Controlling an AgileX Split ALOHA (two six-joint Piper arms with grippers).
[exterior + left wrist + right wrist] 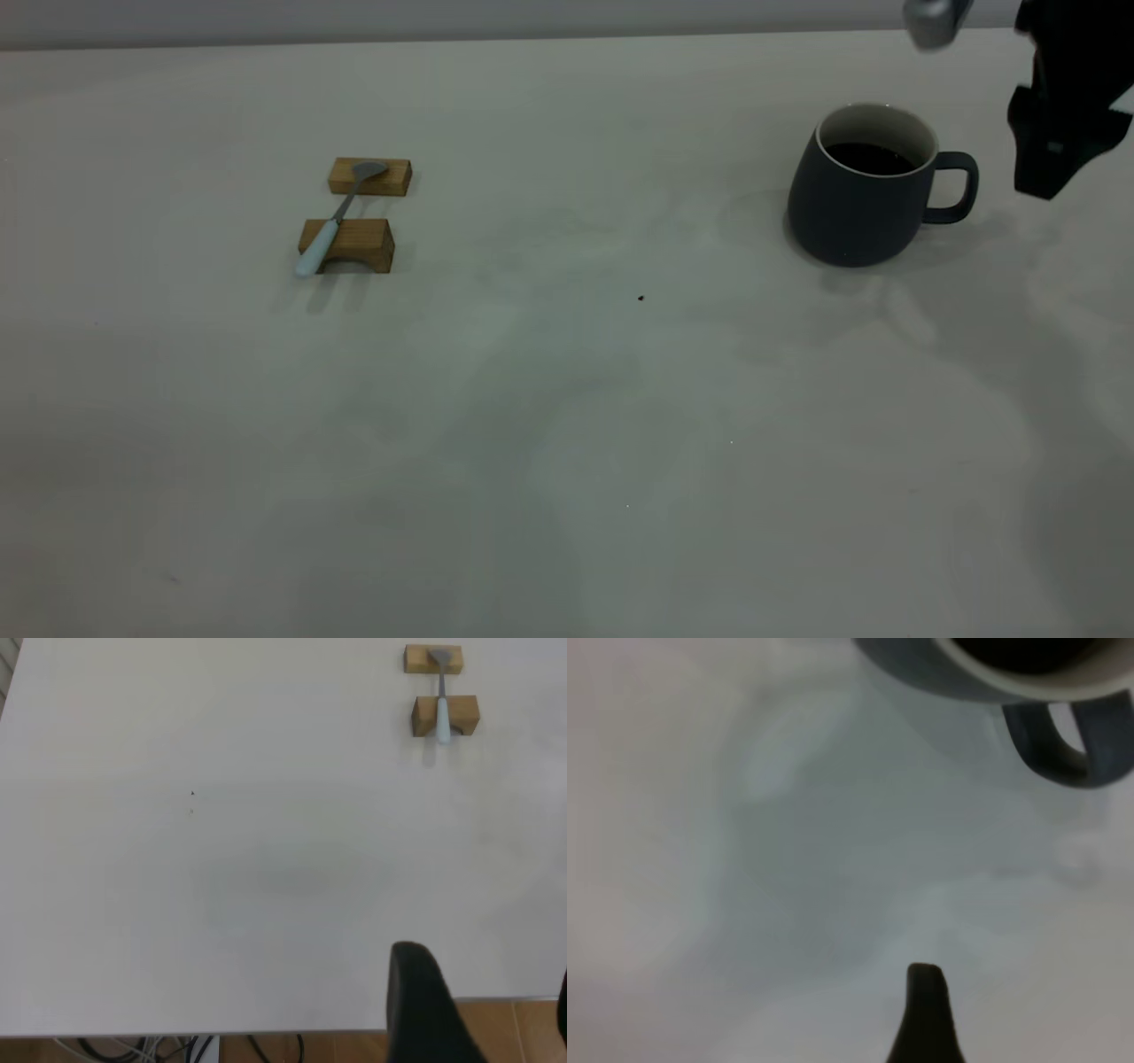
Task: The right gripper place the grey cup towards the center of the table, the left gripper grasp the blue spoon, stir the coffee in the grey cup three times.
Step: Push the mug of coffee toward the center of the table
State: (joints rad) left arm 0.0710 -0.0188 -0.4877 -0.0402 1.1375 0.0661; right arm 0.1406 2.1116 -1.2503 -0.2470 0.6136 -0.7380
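The grey cup (861,197) stands at the table's (567,425) far right with dark coffee (873,159) inside and its handle (957,186) turned to the right. My right gripper (1054,168) hovers just right of that handle, apart from it and holding nothing. In the right wrist view one of its fingers (925,1014) shows, with the cup (921,665) farther off. The blue spoon (334,221) lies across two wooden blocks at the left. My left gripper (487,1010) is open and empty over the table's edge, far from the spoon (440,702).
The spoon rests on a flat wooden block (370,176) and an arched wooden block (350,245). A tiny dark speck (640,299) marks the table's middle. Cables and brown floor (266,1050) show past the table's edge in the left wrist view.
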